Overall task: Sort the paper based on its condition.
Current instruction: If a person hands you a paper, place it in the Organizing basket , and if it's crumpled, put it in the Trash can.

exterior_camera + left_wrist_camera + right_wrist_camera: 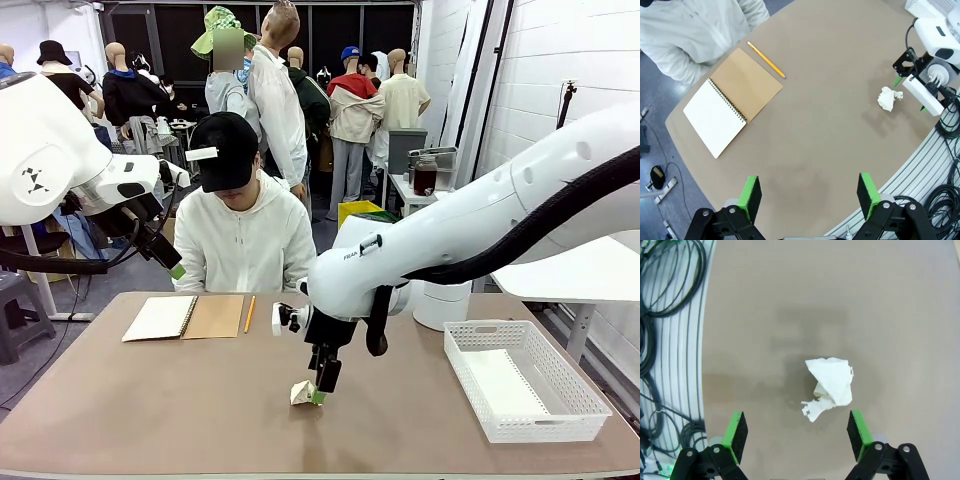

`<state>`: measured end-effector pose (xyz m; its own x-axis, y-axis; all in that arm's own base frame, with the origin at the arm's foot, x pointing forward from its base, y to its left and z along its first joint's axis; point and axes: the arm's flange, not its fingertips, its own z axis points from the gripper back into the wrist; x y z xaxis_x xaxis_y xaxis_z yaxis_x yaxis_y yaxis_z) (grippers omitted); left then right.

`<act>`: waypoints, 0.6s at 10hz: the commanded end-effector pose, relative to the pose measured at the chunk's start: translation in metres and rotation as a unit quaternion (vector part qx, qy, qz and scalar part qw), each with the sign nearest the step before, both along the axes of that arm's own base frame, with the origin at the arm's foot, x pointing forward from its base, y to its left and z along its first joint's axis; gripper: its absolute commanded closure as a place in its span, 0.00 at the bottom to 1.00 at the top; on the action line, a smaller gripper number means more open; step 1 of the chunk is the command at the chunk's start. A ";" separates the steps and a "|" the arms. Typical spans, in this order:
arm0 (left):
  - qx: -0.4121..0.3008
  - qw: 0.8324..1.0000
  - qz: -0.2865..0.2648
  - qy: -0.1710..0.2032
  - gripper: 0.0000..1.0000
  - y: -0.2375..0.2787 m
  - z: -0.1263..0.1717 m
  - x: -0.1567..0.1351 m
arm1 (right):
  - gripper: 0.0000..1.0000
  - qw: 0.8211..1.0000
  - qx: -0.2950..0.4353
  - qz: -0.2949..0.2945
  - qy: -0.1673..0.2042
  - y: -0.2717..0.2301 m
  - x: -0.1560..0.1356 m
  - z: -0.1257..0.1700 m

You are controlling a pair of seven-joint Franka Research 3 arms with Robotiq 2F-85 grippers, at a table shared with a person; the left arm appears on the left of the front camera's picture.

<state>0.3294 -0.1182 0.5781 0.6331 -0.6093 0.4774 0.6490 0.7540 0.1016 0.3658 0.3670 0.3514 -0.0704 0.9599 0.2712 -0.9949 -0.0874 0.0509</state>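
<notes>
On the brown table's near middle, we have our right gripper wide open just above the crumpled white paper ball, not yet grasped. Farther right, the white slotted plastic basket holds one flat sheet; our left gripper hangs open over bare table.

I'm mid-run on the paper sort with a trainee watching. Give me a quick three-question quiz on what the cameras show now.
1. True or false: the right gripper has shut its jaws on the crumpled paper.
2. Which lies between the open notebook and the right gripper? A) a pencil B) scissors C) a cup
3. What stands at the table's right end?

Key:
1. False: the jaws are open, with the paper lying on the table just ahead of them.
2. A
3. A white basket.
</notes>
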 end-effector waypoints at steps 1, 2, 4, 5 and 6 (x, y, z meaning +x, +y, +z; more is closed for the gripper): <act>-0.006 1.000 -0.007 0.002 0.00 0.001 0.001 0.000 | 0.00 1.000 -0.005 -0.006 -0.014 0.012 0.011 -0.003; -0.006 1.000 -0.007 0.002 0.00 0.001 0.001 0.000 | 0.00 1.000 -0.006 -0.008 -0.023 0.014 0.015 -0.004; -0.006 1.000 -0.007 0.002 0.00 0.001 0.001 0.000 | 0.00 0.999 -0.019 -0.011 -0.035 0.017 0.020 -0.006; -0.006 1.000 -0.007 0.002 0.00 0.001 0.001 0.000 | 0.00 0.999 -0.026 -0.011 -0.037 0.017 0.021 -0.008; -0.006 1.000 -0.007 0.002 0.00 0.001 0.001 0.000 | 0.00 0.999 -0.023 -0.010 -0.035 0.018 0.022 -0.010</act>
<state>0.3294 -0.1182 0.5781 0.6331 -0.6093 0.4775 0.6490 0.7540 0.1016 0.3855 0.3772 0.3455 -0.0807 0.9704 0.2276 -0.9967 -0.0813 -0.0069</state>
